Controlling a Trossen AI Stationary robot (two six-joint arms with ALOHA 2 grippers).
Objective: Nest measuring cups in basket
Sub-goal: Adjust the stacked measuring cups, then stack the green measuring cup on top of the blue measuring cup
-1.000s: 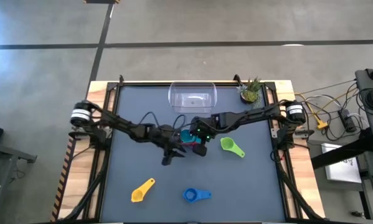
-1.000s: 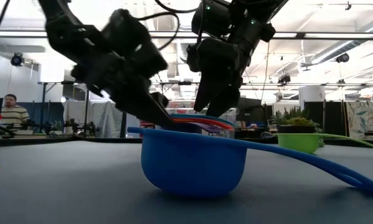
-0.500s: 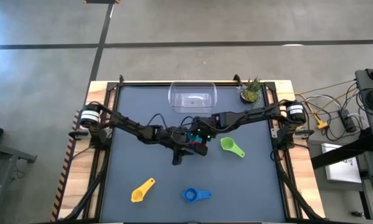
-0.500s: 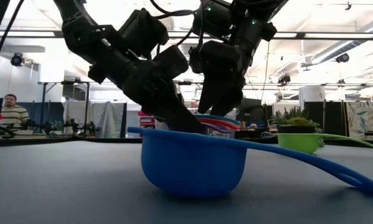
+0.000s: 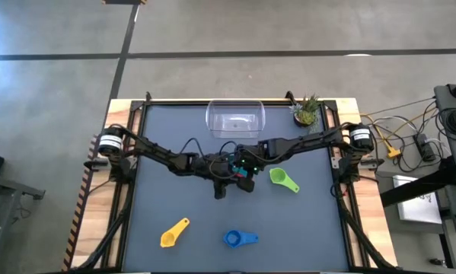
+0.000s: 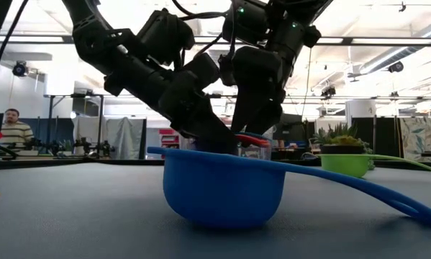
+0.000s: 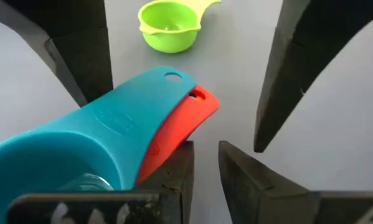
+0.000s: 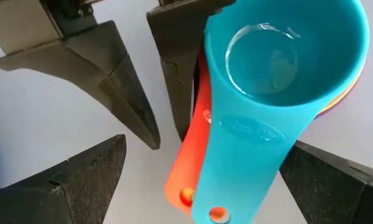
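Straddling the teal cup [image 8: 286, 68], the right gripper [image 8: 192, 180] stands spread; left gripper [image 7: 202, 168] spread beside it.

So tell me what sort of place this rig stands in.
Probably an open lab or workshop: a bare concrete floor around the table, loose cables beside it, and workbenches with a seated person behind.

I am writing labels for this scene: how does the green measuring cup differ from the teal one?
The green measuring cup lies alone on the table, touched by neither hand; the teal measuring cup sits stacked on a red cup between the left hand and right hand. Green is empty; teal too. Both share a round bowl and flat handle.
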